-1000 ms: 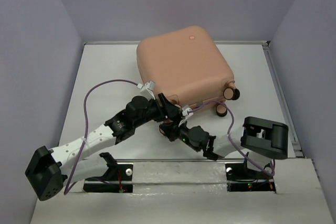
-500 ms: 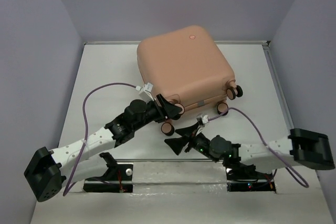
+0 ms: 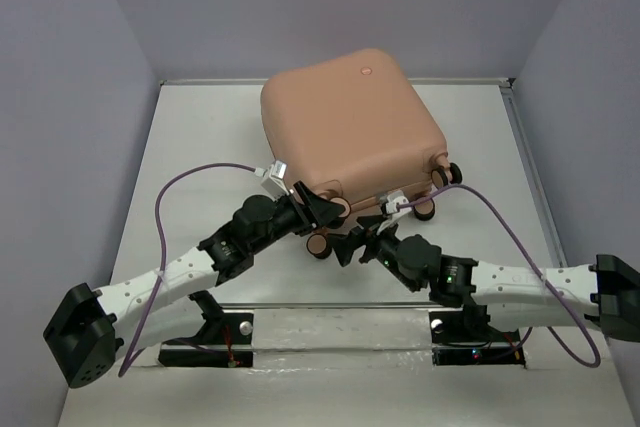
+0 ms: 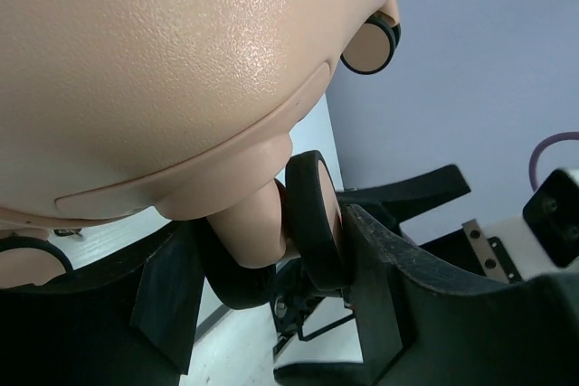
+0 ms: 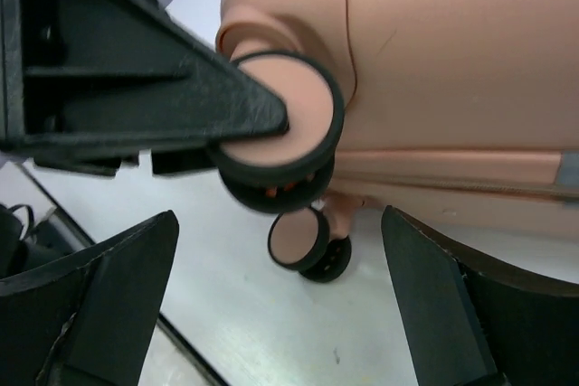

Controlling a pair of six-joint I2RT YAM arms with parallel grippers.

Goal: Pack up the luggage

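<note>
Luggage [image 3: 350, 127] lies closed toward the far edge of the counter [image 3: 200, 147], about midway along it, with its casters facing my bases. My left gripper [image 3: 325, 205] is clamped on one wheel [image 4: 312, 223] at the near-left corner of the shell, a finger pressed against each side. My right gripper [image 3: 362, 237] hangs just beside that wheel, jaws spread wide, grasping nothing.

I work on a white desk [image 3: 200, 147] with a matte top, under soft, even light. Plain lavender-grey walls box it in: a far wall [image 3: 330, 7], a left wall [image 3: 60, 147] and a right wall [image 3: 590, 97]. Along the near edge, closest to me, a shiny metal strip [image 3: 340, 327] catches the light.
</note>
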